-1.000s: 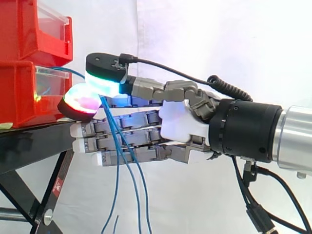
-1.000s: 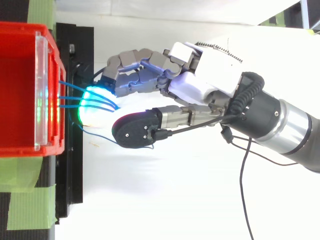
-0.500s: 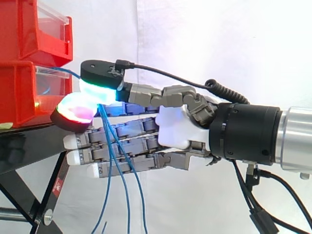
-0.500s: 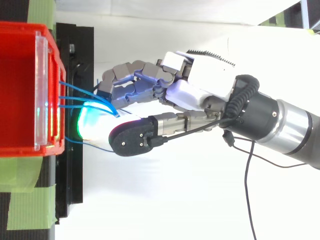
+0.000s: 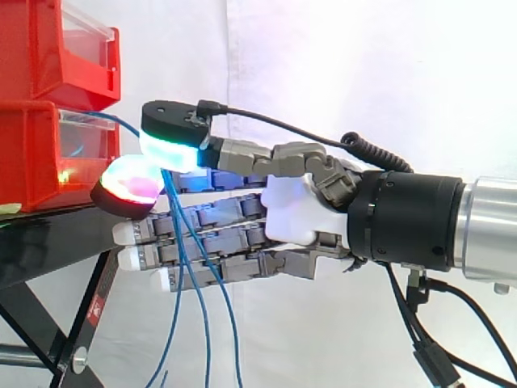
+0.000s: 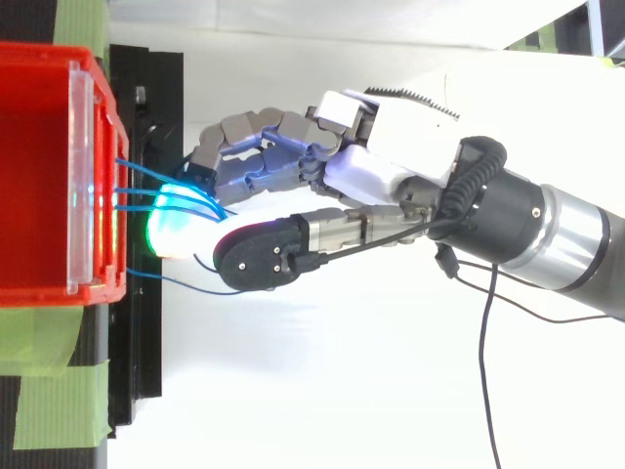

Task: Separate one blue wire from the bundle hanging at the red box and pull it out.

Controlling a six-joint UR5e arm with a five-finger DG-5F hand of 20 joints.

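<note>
Several blue wires [image 5: 208, 339] hang from the red box [image 5: 28, 153], some seemingly pinched between the hand's [image 5: 295, 214] glowing pads [image 5: 171, 145].

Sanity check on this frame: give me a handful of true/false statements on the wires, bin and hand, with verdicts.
1. The thin blue wires come out of the front of the red plastic bin. True.
2. In the side view the hand reaches in from the left edge. False: it comes in from the right.
3. The red bin stands on a black metal stand. True.
4. The blue wires lie fully inside the bin. False: they run out of its front to the hand.
5. In the side view the blue wires hang down past the hand. True.
</note>
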